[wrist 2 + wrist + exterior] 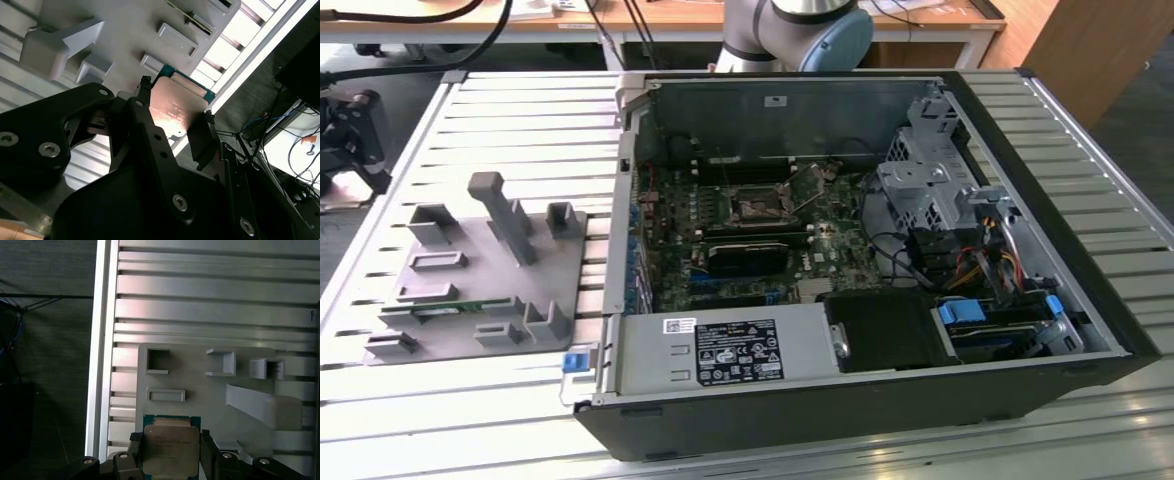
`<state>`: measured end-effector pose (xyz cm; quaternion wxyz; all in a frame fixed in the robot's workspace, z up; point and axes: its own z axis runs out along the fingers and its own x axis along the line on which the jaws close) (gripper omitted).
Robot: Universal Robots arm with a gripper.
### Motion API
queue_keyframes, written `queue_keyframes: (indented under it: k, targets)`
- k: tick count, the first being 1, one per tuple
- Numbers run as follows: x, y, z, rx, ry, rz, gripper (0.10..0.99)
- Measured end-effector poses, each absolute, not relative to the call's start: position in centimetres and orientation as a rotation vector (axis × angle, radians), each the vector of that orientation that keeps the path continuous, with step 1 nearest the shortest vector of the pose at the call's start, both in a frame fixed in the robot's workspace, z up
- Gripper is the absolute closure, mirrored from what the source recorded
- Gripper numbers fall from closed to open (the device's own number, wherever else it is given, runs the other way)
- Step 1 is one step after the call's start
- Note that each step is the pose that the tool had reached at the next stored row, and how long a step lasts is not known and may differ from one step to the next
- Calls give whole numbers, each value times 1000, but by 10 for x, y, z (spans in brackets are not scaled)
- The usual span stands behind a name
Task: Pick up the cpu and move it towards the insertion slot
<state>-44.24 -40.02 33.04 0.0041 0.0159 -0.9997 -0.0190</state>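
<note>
In both wrist views the cpu (170, 452) (175, 112), a flat square chip with a shiny metal top and a green rim, sits between two black fingers. My gripper (170, 449) (176, 102) is shut on it, one finger against each opposite side. The chip hangs over the edge of a grey plastic fixture (200, 395) (125, 40), close to the table's edge. In the exterior view the insertion slot (758, 207), a square socket with a dark centre and a silver frame, lies on the motherboard inside the open computer case (1014, 330).
The grey fixture (467, 270) with raised blocks and a green memory stick (447, 310) lies on the slatted metal table (520, 110), at the exterior view's left of the case. The case also holds a power supply (720, 355), a drive cage (927, 190) and cables.
</note>
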Motion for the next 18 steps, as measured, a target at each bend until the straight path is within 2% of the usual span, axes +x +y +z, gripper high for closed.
queue_keyframes:
  k: [18]
  targets:
    - [-442,-400,342,50,-3132,-60,541]
